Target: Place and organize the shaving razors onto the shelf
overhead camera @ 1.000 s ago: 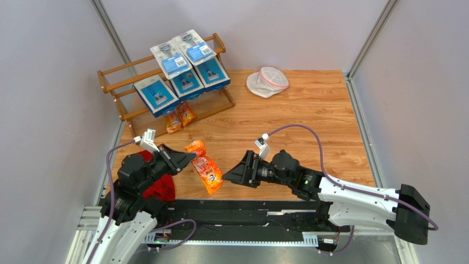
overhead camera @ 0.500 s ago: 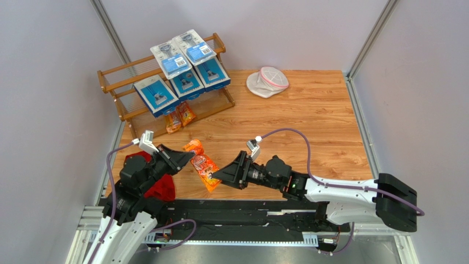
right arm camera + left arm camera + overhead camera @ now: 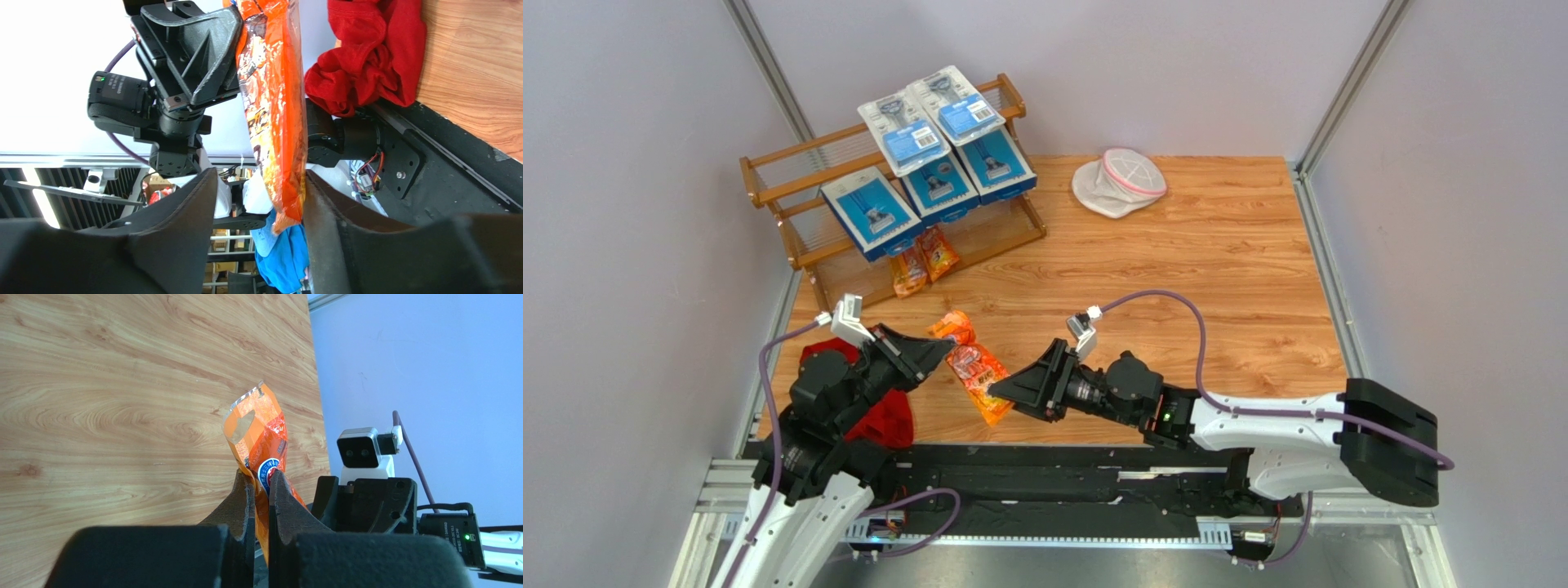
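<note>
the arms (image 3: 1259, 431) have white base links and black wrists. purple cables (image 3: 1161, 298) loop over them; a green light (image 3: 466, 536) glows.

We see an orange bag (image 3: 977, 374) with a round blue logo, a red cloth (image 3: 889, 419), blue razor boxes (image 3: 873, 211) and a wood-grain table (image 3: 1210, 245).

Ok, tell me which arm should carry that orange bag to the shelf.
Left, probably. The left gripper is shut on the orange bag, and the shelf stands on its side. The right gripper only straddles the bag's other end, jaws open.
</note>
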